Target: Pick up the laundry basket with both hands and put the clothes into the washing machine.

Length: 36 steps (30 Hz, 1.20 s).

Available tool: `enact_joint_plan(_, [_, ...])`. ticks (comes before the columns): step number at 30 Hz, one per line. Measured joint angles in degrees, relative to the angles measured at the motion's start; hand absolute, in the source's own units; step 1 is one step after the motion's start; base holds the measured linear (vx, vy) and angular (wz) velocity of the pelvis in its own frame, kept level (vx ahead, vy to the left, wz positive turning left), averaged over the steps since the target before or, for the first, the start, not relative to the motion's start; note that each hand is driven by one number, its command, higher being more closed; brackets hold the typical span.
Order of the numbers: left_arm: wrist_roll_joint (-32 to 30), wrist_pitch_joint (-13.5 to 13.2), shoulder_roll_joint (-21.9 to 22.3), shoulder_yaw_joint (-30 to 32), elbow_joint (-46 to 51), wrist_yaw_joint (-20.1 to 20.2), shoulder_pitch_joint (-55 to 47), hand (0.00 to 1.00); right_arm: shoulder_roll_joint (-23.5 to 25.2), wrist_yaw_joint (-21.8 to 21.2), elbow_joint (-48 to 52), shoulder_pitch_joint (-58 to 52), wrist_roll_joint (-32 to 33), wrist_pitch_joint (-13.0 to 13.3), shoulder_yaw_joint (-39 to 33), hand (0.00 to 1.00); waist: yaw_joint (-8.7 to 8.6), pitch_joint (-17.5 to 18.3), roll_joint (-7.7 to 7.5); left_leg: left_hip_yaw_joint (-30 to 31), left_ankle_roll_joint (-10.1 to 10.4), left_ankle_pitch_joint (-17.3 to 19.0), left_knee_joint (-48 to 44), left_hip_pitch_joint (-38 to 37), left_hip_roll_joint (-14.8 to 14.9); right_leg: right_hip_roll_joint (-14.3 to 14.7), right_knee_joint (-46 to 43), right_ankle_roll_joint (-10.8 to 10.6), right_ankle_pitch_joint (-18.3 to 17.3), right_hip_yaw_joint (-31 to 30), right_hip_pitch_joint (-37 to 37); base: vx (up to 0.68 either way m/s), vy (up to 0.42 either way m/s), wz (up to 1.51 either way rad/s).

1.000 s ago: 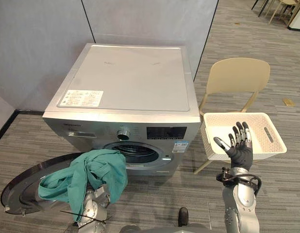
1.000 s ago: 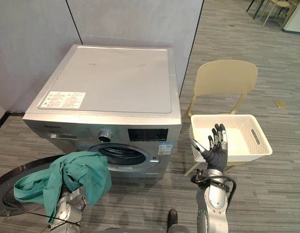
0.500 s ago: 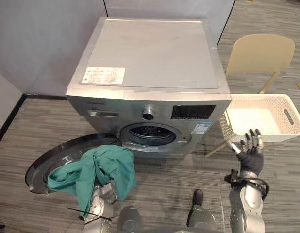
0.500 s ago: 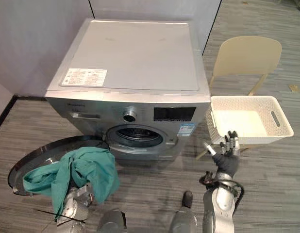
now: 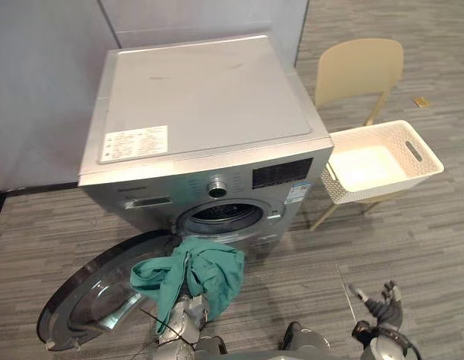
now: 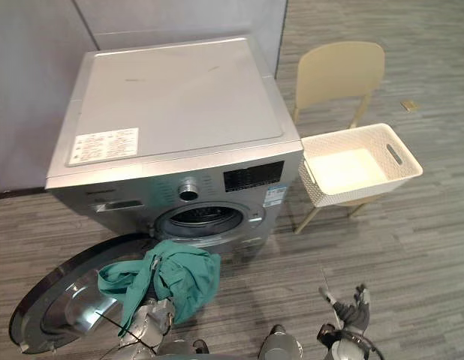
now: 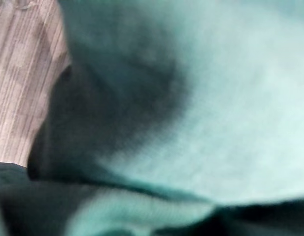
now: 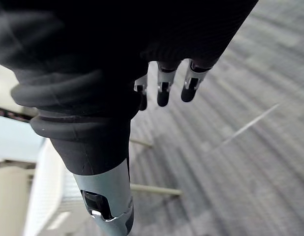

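As the limp, light teal cloth garment (image 5: 196, 271) smothers the left hand (image 5: 191, 307), grip untellable, bunching its middle looks safest; right hand (image 5: 382, 301) hangs spread.

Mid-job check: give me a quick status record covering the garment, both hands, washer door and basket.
garment: green cloth draped over the left hand, just below the drum opening, not inside
left hand: under the cloth, grip unreadable
right hand: low at the right, fingers relaxed, holding nothing
door: swung open to the left of the washing machine
basket: white, on the chair, no clothes visible inside
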<state>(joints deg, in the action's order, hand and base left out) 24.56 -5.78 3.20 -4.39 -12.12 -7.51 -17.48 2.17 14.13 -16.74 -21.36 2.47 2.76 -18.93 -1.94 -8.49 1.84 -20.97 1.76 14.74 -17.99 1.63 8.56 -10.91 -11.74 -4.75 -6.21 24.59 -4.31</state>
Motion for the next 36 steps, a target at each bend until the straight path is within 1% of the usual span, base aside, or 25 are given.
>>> enact_joint_plan(1, [1.45,0.09,-0.41,0.03,-0.59,0.2,0.05,1.0,-0.71,-0.45,-2.96,0.39,-1.17,-0.3,0.86,0.0,-0.06,0.03,0.16,-0.48,1.0,-0.61,-0.55,0.08,0.46,0.45,2.09,0.47,1.13,-0.39,0.7,0.08,-0.051,-0.48])
enact_joint_plan(2, [2.37,0.25,-0.99,-0.15,-1.58,0.83,0.48,1.0,-1.49,-0.82,-6.25,1.18,-2.09,-0.64,1.51,0.0,-0.44,-0.01,0.26,-0.48,1.05,-0.88,-2.0,0.55,0.5,0.6,3.81,0.64,2.0,-0.66,1.41,0.07,-0.024,-0.27])
enact_joint_plan(3, [2.69,0.37,-1.4,-0.3,-2.38,1.29,1.11,1.0,-1.8,-0.95,-8.44,1.71,-2.59,-0.76,1.91,0.0,-0.39,-0.2,0.01,-0.35,0.9,-1.0,-4.13,1.67,0.58,0.43,4.64,0.84,2.41,-0.77,1.88,0.03,0.052,-0.07])
enact_joint_plan(4, [3.7,0.43,-1.94,-0.84,-4.04,1.87,2.89,1.0,-1.47,-1.67,-13.33,3.09,-3.05,-0.87,2.03,0.0,-0.31,-1.12,-1.49,0.73,1.05,0.27,-7.92,5.2,0.85,-0.83,5.43,0.4,2.78,-0.3,2.39,0.02,0.071,0.26])
enact_joint_plan(5, [4.41,0.56,-1.67,-1.82,-4.93,2.47,4.08,1.0,-2.81,-2.02,-19.14,4.21,-3.05,-0.89,2.01,0.0,-0.57,-1.49,-0.71,1.99,0.72,-2.81,-2.14,7.13,0.45,-0.89,5.41,0.24,2.91,1.12,2.58,0.02,0.076,0.41])
enact_joint_plan(6, [4.61,0.53,-1.69,-2.48,-4.97,2.6,4.35,1.0,-3.43,-2.29,-21.49,4.38,-3.04,-0.96,2.21,0.0,-0.33,-1.8,0.07,2.84,0.76,-3.81,-1.51,7.78,1.05,-0.22,5.42,0.09,2.79,1.94,2.76,0.05,0.058,0.5])
enact_joint_plan(7, [4.74,0.54,-1.93,-2.76,-5.73,2.56,5.23,1.0,-3.77,-3.09,-25.37,5.3,-2.99,-1.35,3.06,0.0,-0.22,-2.54,0.16,3.53,0.63,-3.91,-2.85,8.63,0.99,-0.31,5.57,-0.27,2.96,2.48,2.89,0.04,0.084,0.37])
enact_joint_plan(9, [5.21,0.44,-2.69,-1.67,-5.73,2.23,7.35,1.0,-4.11,-3.27,-26.13,7.01,-3.01,-1.36,4.7,0.0,-0.2,-6.9,-1.44,4.03,0.62,-3.9,-7.75,11.46,1.76,-0.47,5.0,-0.28,2.95,3.21,2.76,-0.03,0.078,0.23])
enact_joint_plan(10, [5.31,0.44,-3.49,-1.19,-5.74,1.63,8.56,1.0,-4.41,-3.18,-26.06,8.22,-2.98,-1.11,5.68,0.0,-0.17,-9.24,-1.93,4.6,0.61,-3.9,-10.2,12.96,2.6,-0.19,4.07,-0.25,2.94,3.51,2.14,-0.08,0.047,0.01])
enact_joint_plan(12, [6.29,0.35,-3.99,-0.99,-5.8,-0.44,12.22,1.0,-5.02,-3.02,-23.98,10.14,-2.98,-0.84,7.91,0.0,-0.11,-11.83,-2.34,5.4,0.61,-3.89,-12.07,17.64,3.56,-0.25,0.0,0.58,2.29,3.48,-3.18,-0.13,0.069,-0.01])
enact_joint_plan(13, [6.35,0.18,-3.91,-0.93,-5.8,-1.11,14.49,1.0,-5.22,-2.96,-22.26,10.92,-2.96,-0.9,8.49,0.0,-0.05,-13.62,-2.68,5.26,0.56,-3.86,-12.08,18.67,3.65,-0.73,-2.21,0.61,1.53,3.2,-5.28,-0.17,0.06,-0.11])
enact_joint_plan(14, [6.39,0.04,-3.81,0.16,-5.73,-1.7,17.6,1.0,-5.56,-2.76,-19.01,12.33,-2.86,-1.02,10.2,0.0,0.06,-16.04,-3.49,4.93,0.0,-3.5,-13.04,20.34,3.9,-1.63,-6.43,1.31,-0.19,1.84,-8.91,-0.14,0.027,-0.28])
enact_joint_plan(15, [6.45,-0.31,-3.78,1.14,-5.6,-2.59,20.0,1.0,-5.44,-2.32,-15.19,13.25,-2.46,-1.13,11.92,0.0,0.24,-17.35,-3.78,3.96,-0.96,-2.79,-15.04,22.67,4.9,-2.0,-10.26,1.66,-1.28,0.84,-12.49,-0.18,0.005,-0.39])
enact_joint_plan(16, [6.88,-0.65,-3.74,1.79,-5.58,-3.22,21.67,1.0,-5.45,-1.81,-12.58,13.94,-2.1,-1.09,13.06,0.0,0.33,-17.95,-4.08,3.29,-1.24,-2.06,-16.5,24.39,5.62,-2.16,-12.58,1.87,-2.12,0.1,-15.15,-0.17,-0.009,-0.47])
enact_joint_plan(17, [7.61,-1.26,-3.67,2.59,-5.57,-4.29,24.01,1.0,-4.9,-1.5,-8.86,15.2,-1.41,-0.97,14.66,0.0,0.4,-18.24,-4.34,3.02,-1.05,-0.29,-18.64,27.21,6.6,-2.25,-15.8,1.62,-3.91,-1.15,-19.15,-0.22,-0.027,-0.58])
enact_joint_plan(18, [8.68,-1.95,-3.5,3.26,-5.53,-5.49,27.43,1.0,-4.18,-1.21,-4.51,17.62,-0.07,-0.69,16.49,0.0,0.67,-19.15,-4.23,2.66,-0.96,2.2,-21.75,30.99,8.19,-2.16,-20.53,2.01,-5.43,-2.41,-24.54,-0.22,-0.04,-0.6])
enact_joint_plan(19, [9.41,-2.29,-3.21,3.5,-5.54,-6.35,30.79,1.0,-3.25,-0.32,-0.41,19.79,1.44,-0.31,18.86,0.0,0.67,-20.84,-4.3,2.64,-1.05,3.44,-24.86,34.42,9.53,-2.43,-24.55,2.32,-6.92,-3.45,-28.74,-0.27,-0.037,-0.51])
enact_joint_plan(20, [10.05,-2.35,-3.05,3.49,-5.65,-6.61,32.69,1.0,-2.32,0.01,2.13,21.08,2.28,0.07,20.35,0.0,0.65,-21.63,-4.44,2.73,-1.14,4.13,-27.04,36.97,10.14,-2.72,-27.26,2.41,-7.99,-4.17,-31.82,-0.21,-0.027,-0.29])
enact_joint_plan(23, [10.84,-2.35,-1.34,3.51,-6.19,-7.73,35.96,1.0,0.14,1.28,7.74,22.51,3.94,1.2,22.39,0.0,0.55,-22.46,-4.33,3.54,-1.09,5.04,-31.74,43.89,11.72,-3.23,-32.7,3.69,-9.47,-5.13,-39.18,-0.11,-0.024,-0.16])
enact_joint_plan(27, [10.84,-2.5,0.08,3.19,-6.6,-8.88,40.31,1.0,0.9,4.08,12.05,22.51,3.41,1.43,23.28,0.0,0.73,-22.67,-4.46,4.2,-1.12,5.03,-35.22,50.4,13.09,-3.37,-36.8,4.57,-10.0,-5.34,-45.73,-0.01,-0.064,-0.1])
enact_joint_plan(30, [10.87,-3.61,-0.15,4.1,-6.69,-10.74,47.14,1.0,0.92,5.39,14.06,22.34,-0.46,1.81,23.47,0.0,0.56,-22.77,-4.61,4.89,-1.14,5.04,-37.23,56.18,13.67,-3.26,-38.78,4.63,-10.03,-5.69,-51.38,-0.07,-0.045,-0.11])
enact_joint_plan(32, [11.83,-5.03,-2.42,5.88,-6.81,-13.17,54.48,1.0,0.9,6.28,16.25,21.45,-1.05,2.77,24.01,0.0,0.22,-22.78,-4.64,5.53,-1.91,5.47,-39.81,61.67,14.64,-3.14,-40.84,4.72,-10.08,-5.81,-56.4,-0.11,-0.036,-0.15])
enact_joint_plan(33, [12.2,-5.39,-3.12,6.4,-7.01,-13.74,56.43,1.0,0.91,6.43,16.71,21.28,-1.06,3.21,24.19,0.0,-0.13,-22.79,-4.64,5.79,-1.97,5.51,-40.44,63.04,14.74,-3.18,-41.35,4.75,-10.09,-5.84,-57.67,-0.12,-0.026,-0.15])
enact_joint_plan(35, [13.78,-5.95,-7.31,7.74,-8.4,-15.22,62.83,1.0,1.16,6.93,18.57,20.07,-1.05,4.13,24.52,0.0,-0.6,-22.82,-4.7,6.64,-2.34,5.71,-42.82,67.49,15.46,-3.15,-43.23,4.76,-10.09,-5.82,-61.53,-0.12,-0.026,-0.14])
enact_joint_plan(36, [14.55,-6.06,-9.55,8.49,-8.49,-15.82,66.15,1.0,1.29,6.93,19.62,18.69,-1.06,5.12,24.57,0.0,-0.83,-22.82,-4.7,7.0,-2.35,5.71,-43.73,69.71,15.56,-3.23,-44.28,4.77,-10.09,-5.91,-63.65,-0.1,-0.029,-0.1])
